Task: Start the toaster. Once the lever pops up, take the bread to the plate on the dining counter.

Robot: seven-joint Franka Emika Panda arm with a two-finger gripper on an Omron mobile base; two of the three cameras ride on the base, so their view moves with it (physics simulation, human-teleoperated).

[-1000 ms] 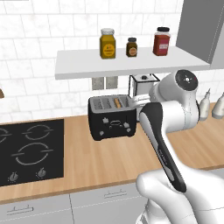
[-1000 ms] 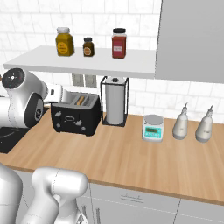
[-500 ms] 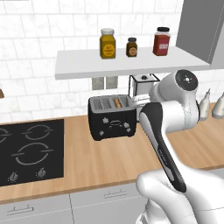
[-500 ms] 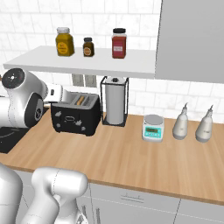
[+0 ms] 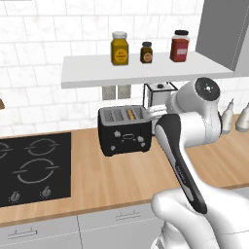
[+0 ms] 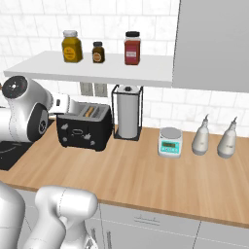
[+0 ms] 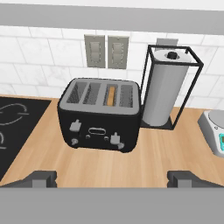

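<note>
Item: black toaster point(image 7: 100, 114) on the wooden counter point(image 7: 131, 162), ahead of and between the wide-open jaws of the empty gripper point(image 7: 112, 179), bread point(image 7: 112, 95) seated in its third slot, levers facing the hand for pressing.

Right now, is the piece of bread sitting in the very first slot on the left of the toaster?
No, the bread sits in the third slot from the left of the toaster; the other slots look empty.

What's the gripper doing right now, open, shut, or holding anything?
Gripper: open, fingers spread wide, holding nothing; it is short of the toaster and not touching it.
</note>
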